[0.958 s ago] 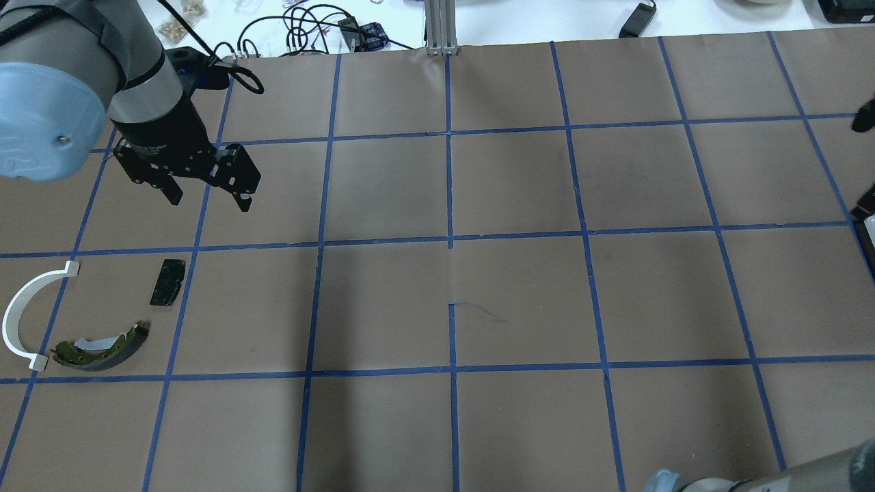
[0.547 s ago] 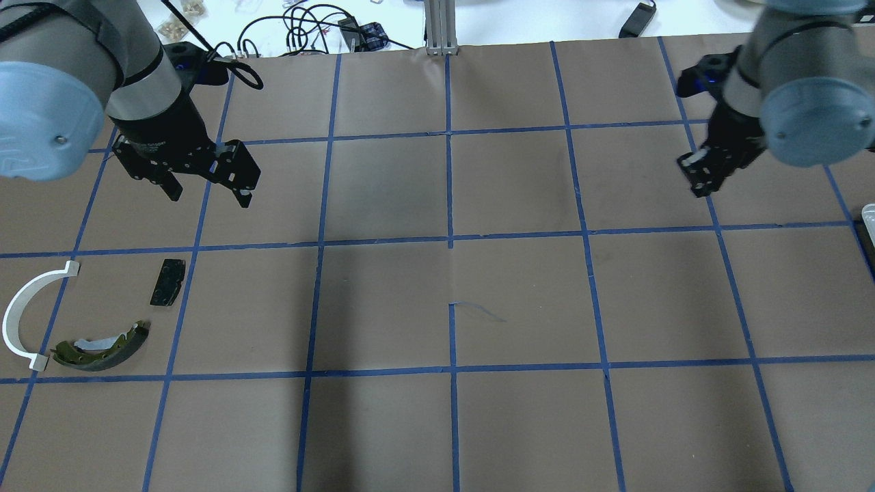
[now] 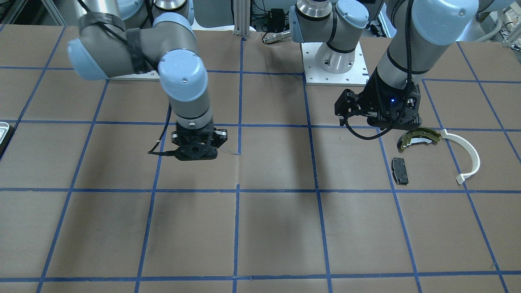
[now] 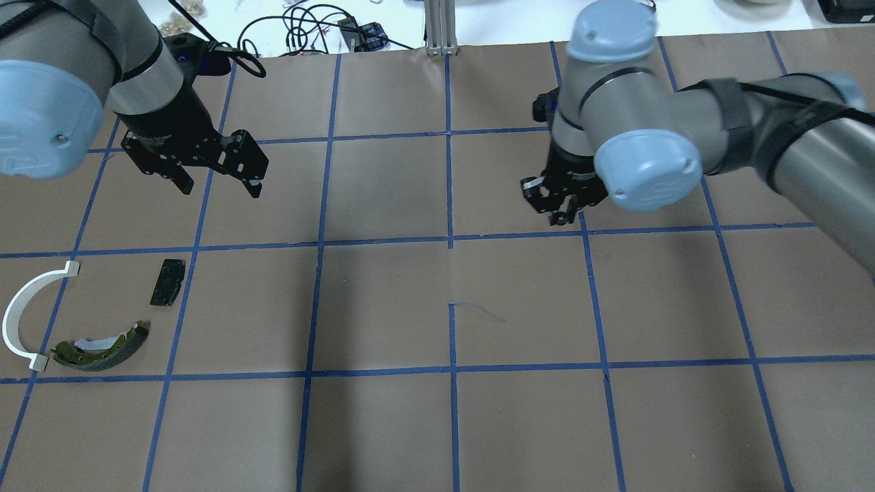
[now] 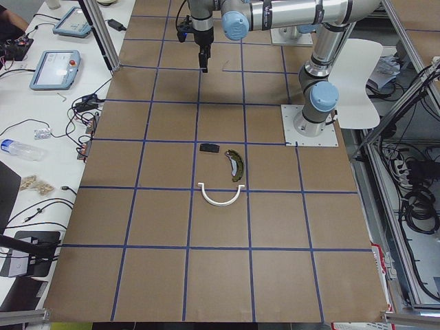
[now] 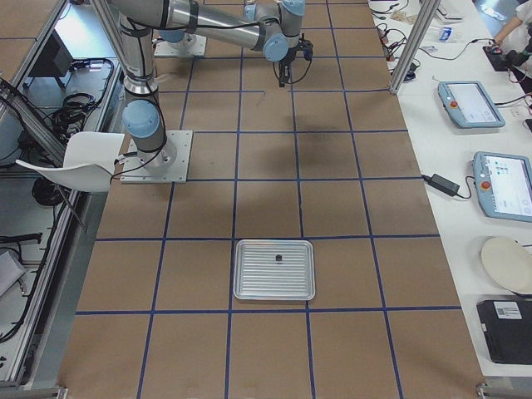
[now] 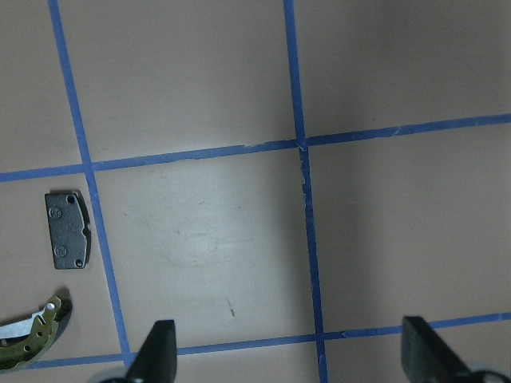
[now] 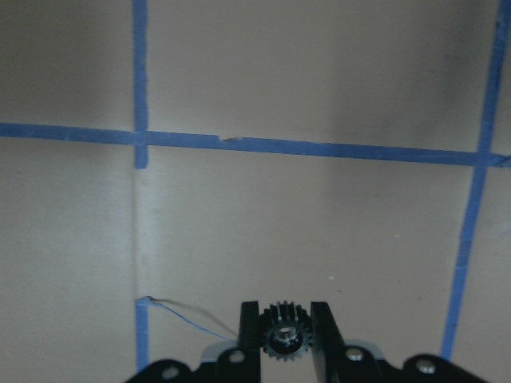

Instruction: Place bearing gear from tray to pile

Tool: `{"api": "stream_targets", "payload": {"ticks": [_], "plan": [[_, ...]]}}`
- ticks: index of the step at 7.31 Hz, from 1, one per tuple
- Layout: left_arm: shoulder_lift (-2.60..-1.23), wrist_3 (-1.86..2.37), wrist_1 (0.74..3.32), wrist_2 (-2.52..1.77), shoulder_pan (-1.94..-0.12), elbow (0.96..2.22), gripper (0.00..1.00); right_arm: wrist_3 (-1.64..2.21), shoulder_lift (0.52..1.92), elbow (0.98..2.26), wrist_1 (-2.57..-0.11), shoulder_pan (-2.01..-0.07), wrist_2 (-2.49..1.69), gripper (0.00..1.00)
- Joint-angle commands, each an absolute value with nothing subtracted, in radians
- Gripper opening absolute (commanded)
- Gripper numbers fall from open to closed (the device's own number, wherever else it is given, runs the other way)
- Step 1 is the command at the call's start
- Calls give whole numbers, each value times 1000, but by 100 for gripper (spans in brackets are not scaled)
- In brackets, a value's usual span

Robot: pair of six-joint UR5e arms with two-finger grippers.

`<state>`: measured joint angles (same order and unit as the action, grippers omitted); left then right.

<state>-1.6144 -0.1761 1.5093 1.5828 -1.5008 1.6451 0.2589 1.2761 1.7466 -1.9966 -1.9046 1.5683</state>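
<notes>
The bearing gear (image 8: 285,333), small, dark and toothed, sits clamped between my right gripper's fingers. That right gripper (image 4: 560,213) hangs above the table's middle, right of centre, and also shows in the front view (image 3: 194,154). The pile lies at the table's left: an olive brake shoe (image 4: 102,345), a white arc (image 4: 20,311) and a black pad (image 4: 167,281). My left gripper (image 4: 220,186) hovers open beyond the pile, nothing between its fingers (image 7: 160,355). The tray (image 6: 249,291) rests far off at the right end.
One small dark part (image 6: 278,258) is left on the tray. Cables (image 4: 307,27) and an aluminium post (image 4: 441,27) stand at the far edge. Tablets (image 6: 470,104) lie on the side bench. Blue tape lines grid the brown table.
My right arm has swept in from the right edge to the middle of the table with the gear. The left gripper has shifted slightly right.
</notes>
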Motion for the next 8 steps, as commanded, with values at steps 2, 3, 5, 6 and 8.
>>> {"api": "stream_targets", "payload": {"ticks": [2, 3, 5, 6, 8], "plan": [[-1623, -183, 1497, 1583, -1499, 1646, 100, 411, 1123, 1741, -2163, -2094, 1559, 12], [-1626, -178, 1499, 1583, -1499, 1646, 100, 410, 1124, 1746, -2166, -2094, 1557, 46], [-1631, -170, 1499, 1582, -1496, 1649, 100, 329, 1134, 1738, -2174, -2060, 1575, 100], [-1643, -166, 1497, 1582, -1496, 1646, 100, 295, 1170, 1735, -2158, -2009, 1595, 100], [-1675, -87, 1445, 1569, -1523, 1666, 100, 44, 1320, 1738, -1972, -1784, 1597, 100]]}}
